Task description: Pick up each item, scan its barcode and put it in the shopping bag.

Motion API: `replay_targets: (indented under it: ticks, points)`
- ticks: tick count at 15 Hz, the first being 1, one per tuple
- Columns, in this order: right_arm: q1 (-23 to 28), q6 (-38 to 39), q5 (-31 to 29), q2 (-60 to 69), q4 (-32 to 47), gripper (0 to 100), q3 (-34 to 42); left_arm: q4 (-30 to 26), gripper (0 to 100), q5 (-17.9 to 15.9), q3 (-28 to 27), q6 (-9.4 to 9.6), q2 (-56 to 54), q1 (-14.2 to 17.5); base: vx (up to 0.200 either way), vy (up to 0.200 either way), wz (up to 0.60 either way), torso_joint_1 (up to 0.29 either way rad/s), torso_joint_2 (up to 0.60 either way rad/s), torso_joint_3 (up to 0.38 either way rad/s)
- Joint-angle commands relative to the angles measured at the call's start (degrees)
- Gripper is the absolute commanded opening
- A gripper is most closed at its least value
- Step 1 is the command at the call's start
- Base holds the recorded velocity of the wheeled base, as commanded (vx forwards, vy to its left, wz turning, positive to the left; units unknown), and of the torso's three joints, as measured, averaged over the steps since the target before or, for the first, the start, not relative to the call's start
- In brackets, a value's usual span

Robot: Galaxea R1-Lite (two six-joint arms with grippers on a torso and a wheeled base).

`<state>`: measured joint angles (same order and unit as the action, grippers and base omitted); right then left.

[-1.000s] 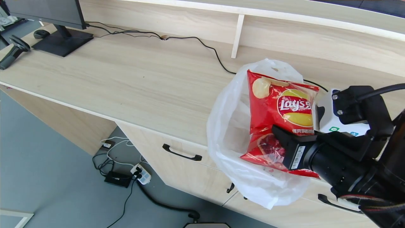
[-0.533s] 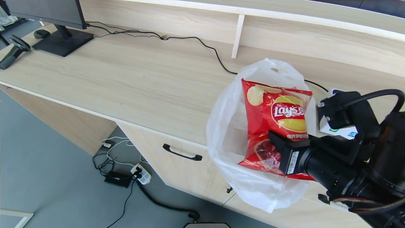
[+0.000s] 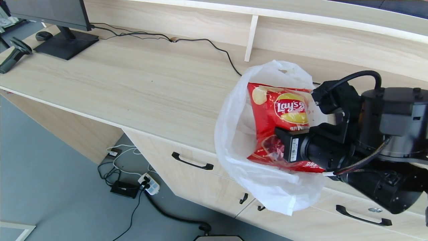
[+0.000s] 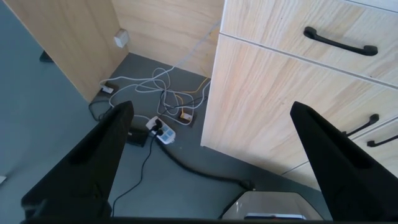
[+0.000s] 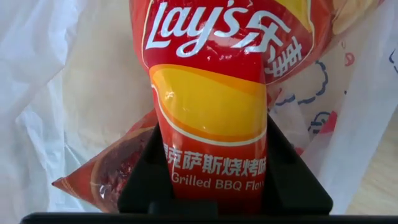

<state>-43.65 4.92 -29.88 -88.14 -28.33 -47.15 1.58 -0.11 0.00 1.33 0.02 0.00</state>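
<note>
— Which step now?
— The putting-in, I judge. The right gripper [image 5: 211, 177] is clamped on the chip bag [image 3: 279, 113], which sits in the mouth of the shopping bag [image 3: 232, 134] at the near right edge of the counter [image 3: 150, 87].
— Next?
— Lower it deeper, then let go. The left gripper [image 4: 211, 104] is spread, holding nothing.

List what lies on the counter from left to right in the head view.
scanner → monitor stand → black cable → shopping bag with the chips in its mouth. The mouse and the white divider are left out because they overlap the others in left-to-right position.
</note>
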Motion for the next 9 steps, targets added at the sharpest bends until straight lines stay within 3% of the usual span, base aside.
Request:
replay_targets:
  ticks: [1,9]
  points:
    - [1.12,-0.97,0.44,-2.21,0.47,0,-2.15,-0.09,100,0.02,0.0,-0.1,-0.02,0.0,0.0,0.0,0.0,0.0,0.0,0.0]
    - [5.07,-2.55,6.41,-6.08,1.88,0,-5.76,-0.18,100,0.02,0.0,-0.1,-0.02,0.0,0.0,0.0,0.0,0.0,0.0,0.0]
